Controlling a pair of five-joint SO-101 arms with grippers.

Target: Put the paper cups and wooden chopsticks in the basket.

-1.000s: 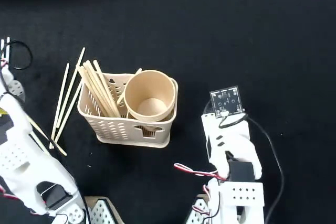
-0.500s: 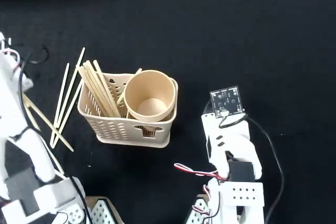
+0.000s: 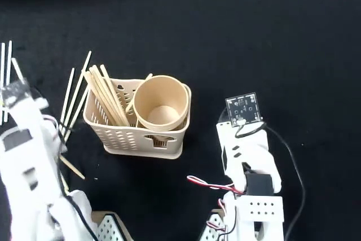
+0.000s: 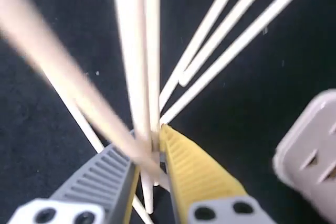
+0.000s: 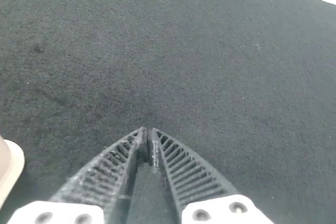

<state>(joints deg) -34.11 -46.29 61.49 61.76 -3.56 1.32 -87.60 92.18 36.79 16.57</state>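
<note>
The left gripper (image 4: 152,145), with one grey and one yellow jaw, is clamping a small bundle of pale wooden chopsticks (image 4: 137,66) near one end, so their long free ends are pointing out ahead of the wrist, probably ready to be tipped over a rim. In the high view they are sticking out past the arm, well left of the cream slotted plastic basket (image 3: 135,134). That basket is already holding an upright tan paper cup (image 3: 162,103) in its right half and a leaning sheaf of chopsticks (image 3: 106,93) in its left. A few loose chopsticks (image 3: 72,97) are lying on the black cloth table (image 3: 254,43) just beside the basket's left wall, and one stray stick (image 3: 72,169) is lying nearer the arm. The right gripper (image 5: 146,139) is resting with its dark jaws pressed together on nothing, parked right of the basket, out of the way. Compared with a second ago, the left arm is standing closer to the basket with its sticks lifted off the cloth; the basket, the cup and the right arm are sitting unchanged.
</note>
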